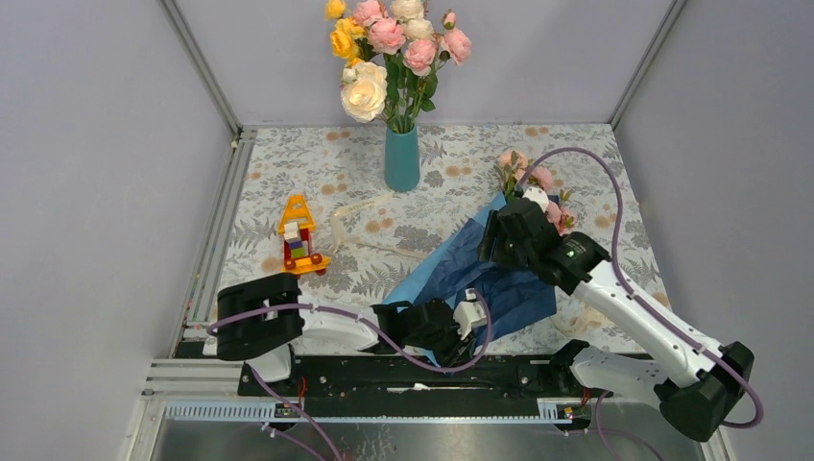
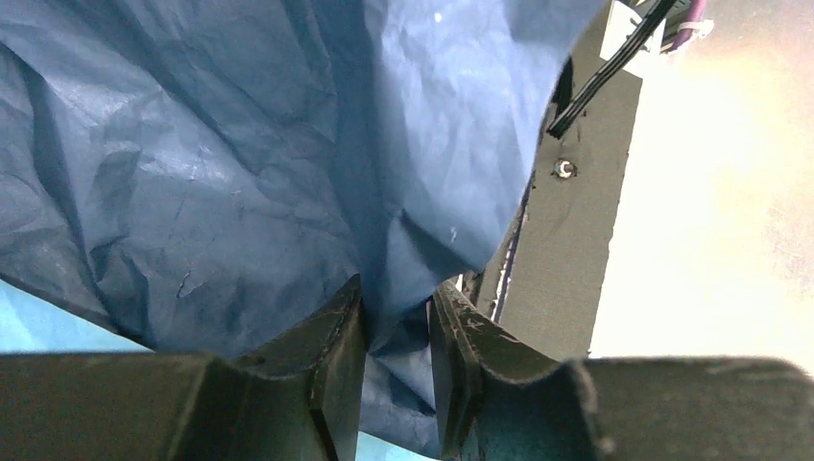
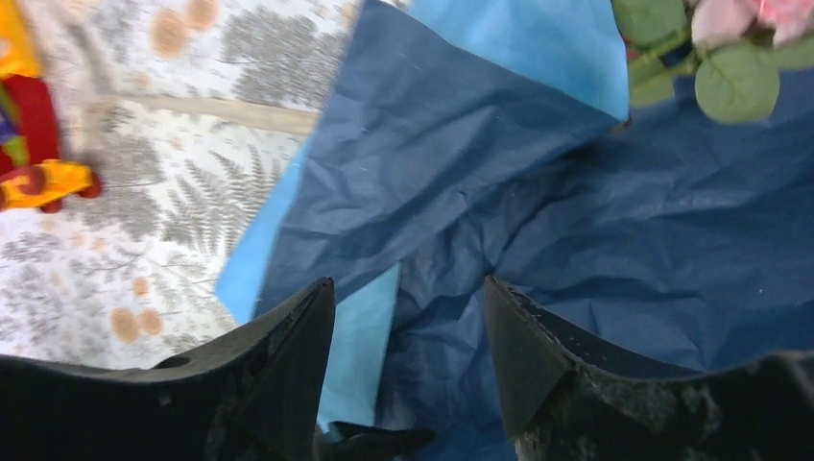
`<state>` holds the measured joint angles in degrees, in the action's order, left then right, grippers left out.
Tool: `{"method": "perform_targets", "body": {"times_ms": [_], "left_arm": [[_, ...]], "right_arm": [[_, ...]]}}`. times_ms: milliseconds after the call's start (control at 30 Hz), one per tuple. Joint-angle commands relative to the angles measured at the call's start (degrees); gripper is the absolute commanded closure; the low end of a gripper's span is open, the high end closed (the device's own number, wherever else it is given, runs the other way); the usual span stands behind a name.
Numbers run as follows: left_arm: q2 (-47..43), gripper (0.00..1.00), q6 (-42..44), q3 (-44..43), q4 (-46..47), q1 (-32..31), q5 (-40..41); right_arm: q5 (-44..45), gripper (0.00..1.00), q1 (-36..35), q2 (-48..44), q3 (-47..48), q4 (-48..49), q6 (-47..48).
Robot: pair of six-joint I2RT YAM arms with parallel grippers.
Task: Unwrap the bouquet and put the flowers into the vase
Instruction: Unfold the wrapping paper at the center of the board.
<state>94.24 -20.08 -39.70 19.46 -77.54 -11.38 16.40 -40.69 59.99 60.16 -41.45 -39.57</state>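
Viewing from the top camera: bouquet (image 1: pixel 451 269) lies on the tabletop (image 1: pixel 288 182), right of centre, blue paper (image 1: pixel 518 293) spread flat, pink flowers (image 1: pixel 540 177) at its far end. The vase (image 1: pixel 402 158) stands beyond, apart.
Left wrist: left hand (image 2: pixel 395 288) nearly closed, pinching a navy paper fold.
Right wrist: right hand (image 3: pixel 408 283) spread wide above the paper, gripping nothing.

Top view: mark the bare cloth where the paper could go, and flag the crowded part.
Bare cloth lies in the far left corner, between side rail and vase, and between vase and pink flowers. A smaller patch sits between toy and blue paper, nearside of the ribbon. Crowded: right of centre, where left gripper and right gripper meet the paper.
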Motion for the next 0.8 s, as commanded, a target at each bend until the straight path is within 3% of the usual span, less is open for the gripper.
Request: {"method": "perform_targets", "body": {"times_ms": [0,167,367,533,633,767], "left_arm": [[-4.4,0.7,0.1,0.9,2.5,-0.4,0.6],[-8.4,0.63,-0.7,1.4,2.2,-0.4,1.7],[-13.7,0.45,-3.2,0.5,-0.3,-0.2,3.2],[-13.0,0.36,-8.1,-1.5,-1.6,0.9,5.8],[-11.6,0.36,-11.5,-0.6,0.5,2.0,6.5],[-11.7,0.27,-15.1,2.4,5.7,3.7,5.6]], "right_arm": [[-5.7,0.36,3.4,-0.1,-8.7,6.4,-4.1],[-5.7,0.36,4.8,-1.3,-19.4,10.2,-8.6],[-4.9,0.37,6.2,-1.9,-29.0,13.9,-11.8],[-2.8,0.37,6.3,-2.5,-32.0,14.6,-13.3],[-2.2,0.37,6.5,-2.3,-32.7,15.4,-13.2],[-1.3,0.37,6.8,-0.7,-33.5,16.3,-12.9]]}}
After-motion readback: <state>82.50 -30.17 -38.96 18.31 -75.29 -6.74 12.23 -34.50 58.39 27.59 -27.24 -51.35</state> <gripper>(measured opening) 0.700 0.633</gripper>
